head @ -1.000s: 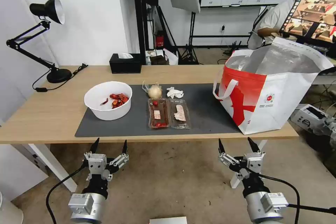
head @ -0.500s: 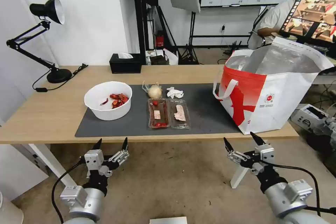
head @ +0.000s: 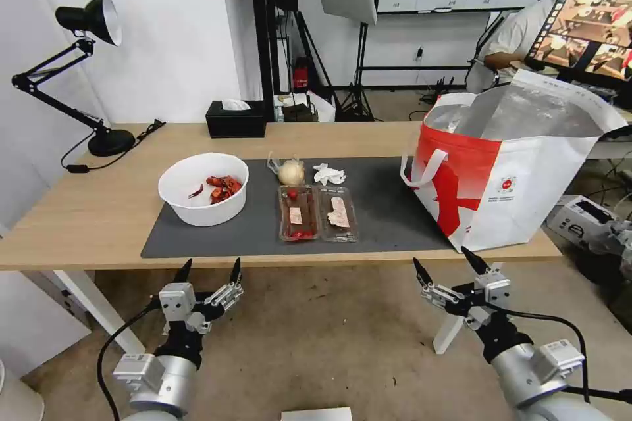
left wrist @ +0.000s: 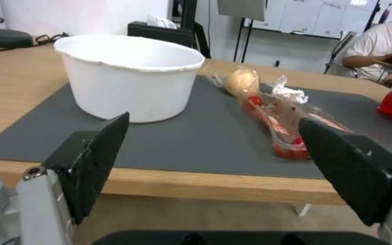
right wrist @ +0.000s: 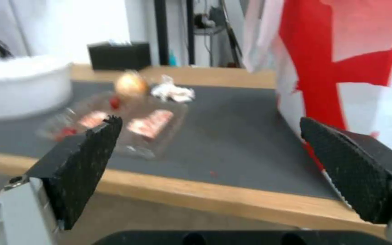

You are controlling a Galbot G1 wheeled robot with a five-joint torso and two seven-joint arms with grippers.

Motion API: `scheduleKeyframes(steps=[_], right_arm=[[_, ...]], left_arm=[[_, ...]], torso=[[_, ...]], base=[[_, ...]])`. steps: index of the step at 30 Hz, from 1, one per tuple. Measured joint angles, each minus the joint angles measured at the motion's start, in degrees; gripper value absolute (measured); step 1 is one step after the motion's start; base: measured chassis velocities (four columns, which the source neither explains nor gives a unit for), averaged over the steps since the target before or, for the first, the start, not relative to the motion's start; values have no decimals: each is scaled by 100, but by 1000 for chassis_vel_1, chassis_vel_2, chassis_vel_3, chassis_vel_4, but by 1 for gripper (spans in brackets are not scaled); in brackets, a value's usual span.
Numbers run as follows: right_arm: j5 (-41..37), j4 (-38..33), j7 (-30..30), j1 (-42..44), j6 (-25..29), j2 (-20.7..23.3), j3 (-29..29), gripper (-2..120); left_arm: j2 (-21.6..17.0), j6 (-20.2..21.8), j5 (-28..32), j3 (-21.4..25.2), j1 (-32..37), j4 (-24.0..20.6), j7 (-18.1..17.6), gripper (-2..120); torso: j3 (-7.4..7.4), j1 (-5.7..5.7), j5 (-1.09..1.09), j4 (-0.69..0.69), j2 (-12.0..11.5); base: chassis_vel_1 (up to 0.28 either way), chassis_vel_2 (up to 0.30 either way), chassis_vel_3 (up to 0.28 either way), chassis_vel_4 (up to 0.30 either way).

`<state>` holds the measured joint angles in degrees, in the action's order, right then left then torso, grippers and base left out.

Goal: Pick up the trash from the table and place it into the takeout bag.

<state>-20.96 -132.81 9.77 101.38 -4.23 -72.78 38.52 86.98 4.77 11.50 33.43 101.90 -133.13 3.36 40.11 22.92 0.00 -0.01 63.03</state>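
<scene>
Beyond both empty, wide-open pincers, left (head: 207, 268) and right (head: 442, 260), the counter (head: 85, 210) bears four trash pieces: one bowl (head: 203, 188) holding red scraps, one tray (head: 318, 213) with leftovers, one tissue (head: 328, 173), one knotted bag (head: 288, 171). One takeout bag (head: 507, 171) stands just beyond the right pincer.

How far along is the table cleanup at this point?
Nothing is bagged yet. The bowl, clear tray, tissue and knotted bag all sit on the table. Left gripper and right gripper hang open and empty below its front edge. The takeout bag stands open.
</scene>
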Motion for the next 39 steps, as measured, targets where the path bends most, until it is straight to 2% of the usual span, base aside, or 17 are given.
scheduleKeyframes(steps=[2, 4, 5, 8, 9, 11, 12, 15, 16, 19, 20, 23, 30, 39], right_arm=[[-290, 2, -34, -47, 40, 30, -76, 100], [-1137, -4, -281, -200, 38, 118, -314, 100], [-1137, -4, -281, -200, 38, 118, -314, 100], [-2299, -18, -831, -498, -146, 257, -661, 100], [-2299, -18, -831, -498, -146, 257, -661, 100], [-3477, 11, -1450, -812, -278, 350, -966, 100], [-3477, 11, -1450, -812, -278, 350, -966, 100], [-5294, 175, -2487, -1540, -432, 419, -1379, 100], [-5294, 175, -2487, -1540, -432, 419, -1379, 100], [-6183, 325, -3182, -2131, -501, 397, -1721, 100], [-6183, 325, -3182, -2131, -501, 397, -1721, 100], [-6585, 471, -3825, -2629, -615, 287, -2083, 100], [-6886, 887, -4508, -3216, -690, 42, -2418, 100], [-6913, 1208, -4835, -3506, -711, -335, -2551, 100]], left_arm=[[-8, -28, 0, 11, 3, 5, 6, 100], [-39, -65, 11, 46, 24, 8, 15, 100], [-39, -65, 11, 46, 24, 8, 15, 100], [-70, -91, 17, 68, 47, 8, 27, 100], [-70, -91, 17, 68, 47, 8, 27, 100], [-78, -132, 20, 72, 87, 3, 77, 100], [-78, -132, 20, 72, 87, 3, 77, 100], [-91, -143, 23, 115, 157, -43, 158, 100], [-91, -143, 23, 115, 157, -43, 158, 100], [-91, -213, 9, 135, 206, -95, 215, 100], [-91, -213, 9, 135, 206, -95, 215, 100], [-89, -215, -13, 170, 228, -120, 229, 100], [6, -205, -13, 210, 239, -118, 228, 100], [-6, -120, 57, 250, 216, -47, 222, 100]], torso=[[0, 0, 0, 0, 0], [0, 0, 0, 0, 0], [0, 0, 0, 0, 0], [0, 0, -1, 1, 0], [0, 0, -1, 1, 0], [0, 0, 0, 0, 0], [0, 0, 0, 0, 0], [0, 0, 0, 1, 0], [0, 0, 0, 1, 0], [1, 1, 0, 1, 0], [1, 1, 0, 1, 0], [1, 0, 0, 1, 0], [1, 1, -1, 1, 0], [1, 1, -1, 1, 0]], base=[[0, 0, 0, 0], [0, 0, 0, 0], [0, 0, 0, 0], [0, 0, 0, 0], [0, 0, 0, 0], [0, 0, 0, 0], [0, 0, 0, 0], [0, 0, 0, 0], [0, 0, 0, 0], [0, 0, 0, 0], [0, 0, 0, 0], [0, 0, 0, 0], [0, 0, 0, 0], [0, 0, 0, 0]])
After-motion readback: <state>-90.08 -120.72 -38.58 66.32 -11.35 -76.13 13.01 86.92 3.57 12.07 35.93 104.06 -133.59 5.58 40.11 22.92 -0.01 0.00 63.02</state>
